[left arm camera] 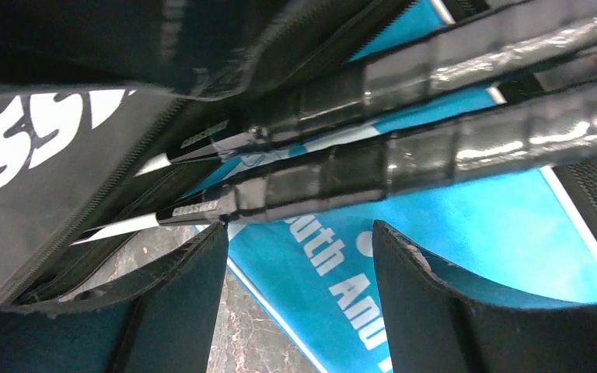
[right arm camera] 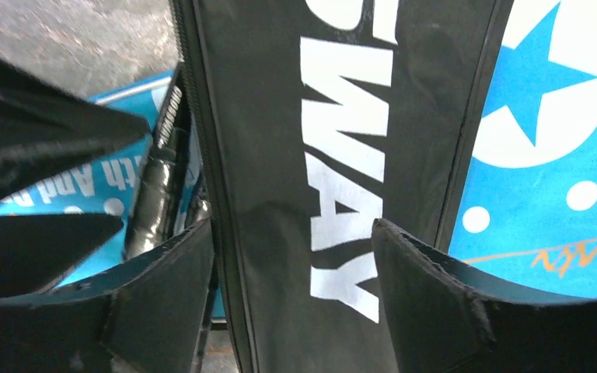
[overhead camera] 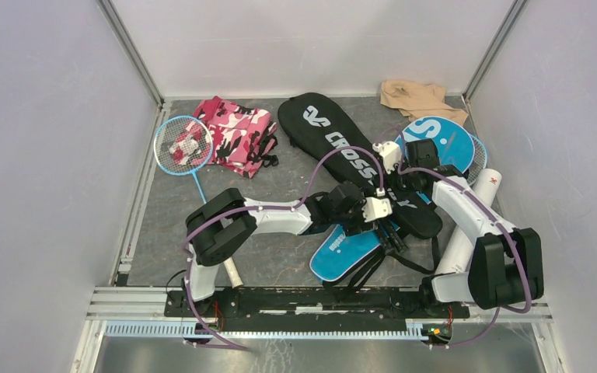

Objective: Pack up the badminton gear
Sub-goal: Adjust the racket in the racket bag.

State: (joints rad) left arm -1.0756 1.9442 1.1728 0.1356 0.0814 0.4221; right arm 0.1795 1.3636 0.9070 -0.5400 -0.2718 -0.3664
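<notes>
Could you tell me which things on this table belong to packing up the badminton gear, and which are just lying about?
Belong to the job:
- black cover
- blue cover
- racket
- racket handles
- white tube

Just lying about:
- pink cloth
- beige cloth

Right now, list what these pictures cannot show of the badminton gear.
Racket heads: left wrist view shows two black taped handles; the black "CROSSWAY" cover hides the rest.
Blue printed cover: top view, the black cover and right arm cross it; one piece or two unclear.
White tube: top view, lower end behind the right arm.
</notes>
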